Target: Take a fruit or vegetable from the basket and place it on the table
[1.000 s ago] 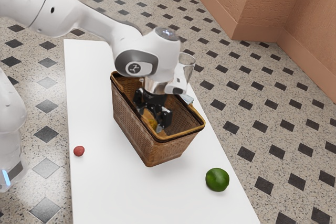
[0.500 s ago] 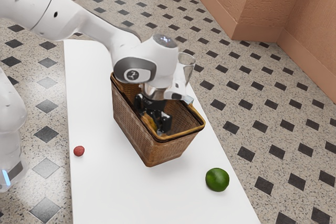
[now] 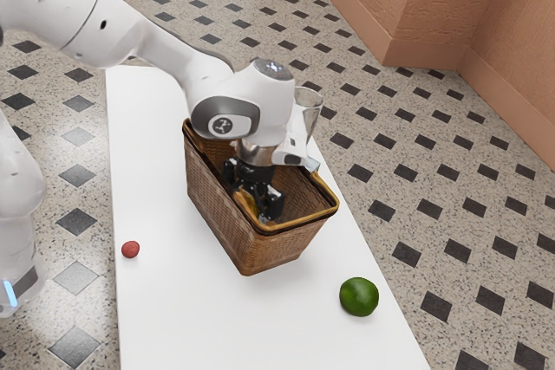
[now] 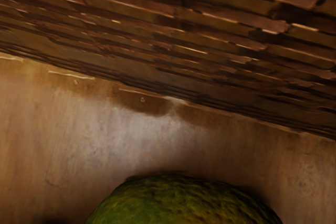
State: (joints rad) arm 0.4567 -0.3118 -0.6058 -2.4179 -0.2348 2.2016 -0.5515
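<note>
Basket: upright on the table; handle or rim trim of a lighter tan; walls woven, floor smooth and brownish in the wrist view.
Gripper: lowered inside the basket, below the rim, about mid-basket.
Fingers: cannot tell whether open or closed; a grip on anything is not confirmed.
Fruit: yellow-green, rough-skinned, inside the basket at the wrist view's edge, held or just under the hand; the yellow patch beside the gripper in the exterior view is probably the same piece.
Step in hand: judged to be the grasp, at the reach's low end; the transfer to the table is outstanding.
Next move: settle the pads on two sides of the fruit, close, and confirm hold; then lift straight up until fruit and hand clear the rim, before any sideways travel.
Risk: the wall is close; contact could drag or tip the basket, and a rounded piece could roll out of a partial grip.
Basket contents: one fruit identified; further contents cannot be told, the hand and near wall covering much of the interior.
Table: green fruit and red fruit lie apart from each other, outside the basket.
Glass: clear, beyond the basket's far side.
</note>
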